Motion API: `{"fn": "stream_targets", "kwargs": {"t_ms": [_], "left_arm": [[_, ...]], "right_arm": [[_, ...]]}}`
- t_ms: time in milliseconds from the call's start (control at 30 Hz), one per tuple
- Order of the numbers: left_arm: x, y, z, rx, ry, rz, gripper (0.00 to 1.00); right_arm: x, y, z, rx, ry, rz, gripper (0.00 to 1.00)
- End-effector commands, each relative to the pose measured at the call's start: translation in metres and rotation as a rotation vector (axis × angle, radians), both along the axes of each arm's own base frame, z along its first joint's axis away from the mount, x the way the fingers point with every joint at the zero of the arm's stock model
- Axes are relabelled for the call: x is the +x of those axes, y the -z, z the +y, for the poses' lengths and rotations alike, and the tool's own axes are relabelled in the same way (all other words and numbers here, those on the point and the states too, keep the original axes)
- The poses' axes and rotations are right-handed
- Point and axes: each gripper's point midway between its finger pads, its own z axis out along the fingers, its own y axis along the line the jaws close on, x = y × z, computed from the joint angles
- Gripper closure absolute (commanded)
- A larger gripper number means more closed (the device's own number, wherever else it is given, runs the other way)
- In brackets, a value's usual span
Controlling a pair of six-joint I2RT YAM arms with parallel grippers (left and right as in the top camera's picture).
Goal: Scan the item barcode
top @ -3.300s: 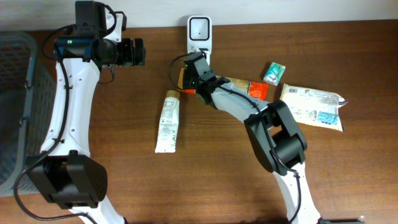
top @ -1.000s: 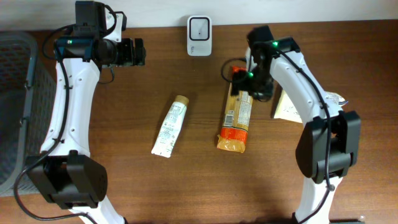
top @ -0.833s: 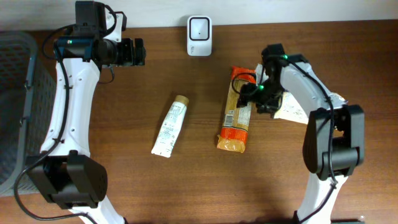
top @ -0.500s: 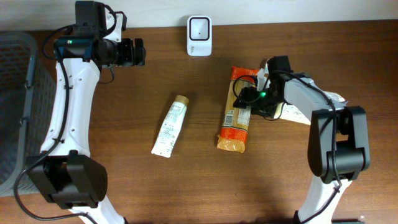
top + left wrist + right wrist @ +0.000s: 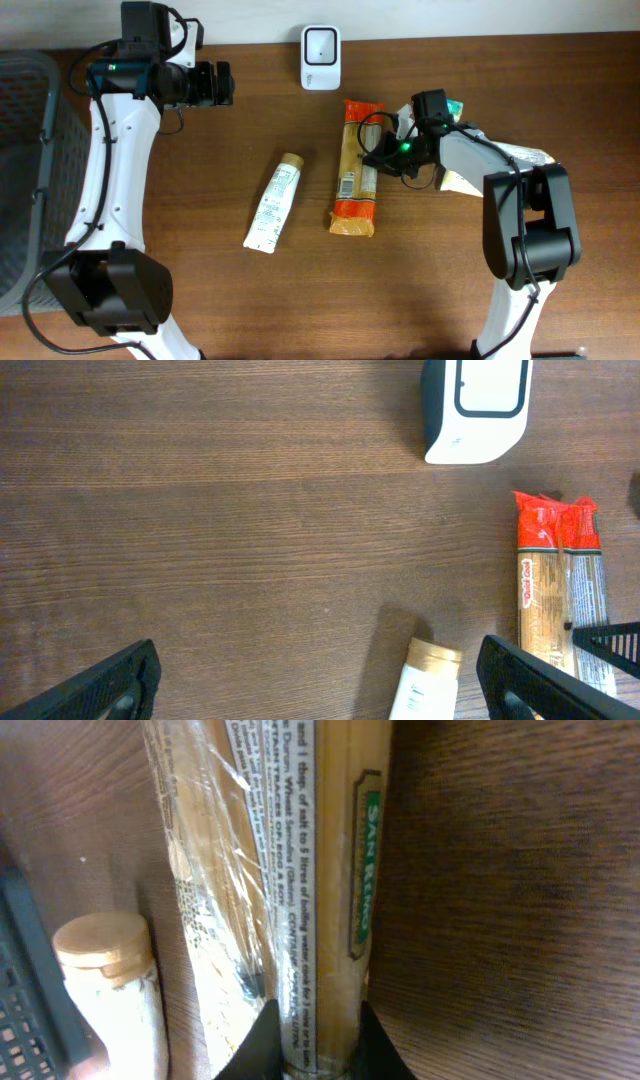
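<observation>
The item, a long pasta packet (image 5: pixel 352 190) with orange ends, lies on the table below the white barcode scanner (image 5: pixel 320 45). My right gripper (image 5: pixel 375 160) reaches in from the right and is shut on the packet's right edge. In the right wrist view the packet (image 5: pixel 300 850) runs up the frame, pinched between the gripper's (image 5: pixel 318 1055) two dark fingertips (image 5: pixel 262 1040). My left gripper (image 5: pixel 222 84) hangs open at the back left, above bare wood; its view shows the scanner (image 5: pixel 477 410), the packet (image 5: pixel 560 600) and its own gripper (image 5: pixel 320 700).
A white tube with a tan cap (image 5: pixel 272 200) lies left of the packet. A white bag (image 5: pixel 505 165) and a small green pack (image 5: pixel 452 105) sit behind the right arm. A grey basket (image 5: pixel 20 150) stands at the left edge.
The right gripper came down beside the packet and closed on its edge. The packet has shifted left and toward the scanner. The left arm has not moved.
</observation>
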Motion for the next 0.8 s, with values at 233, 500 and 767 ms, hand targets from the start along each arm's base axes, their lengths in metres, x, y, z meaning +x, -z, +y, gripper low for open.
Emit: {"fn": "stream_targets", "kwargs": {"t_ms": [233,500,767], "left_arm": [[0.000,0.000,0.000,0.001,0.001,-0.002,0.01],[0.000,0.000,0.000,0.001,0.001,-0.002,0.01],[0.000,0.000,0.000,0.001,0.001,-0.002,0.01]], "right_arm": [[-0.020,-0.069,-0.016,-0.341,-0.091,-0.028,0.96],[-0.066,-0.061,0.026,-0.866,-0.305,-0.029,0.92],[-0.079,-0.005,0.049,-0.823,-0.411,0.067,0.40]]}}
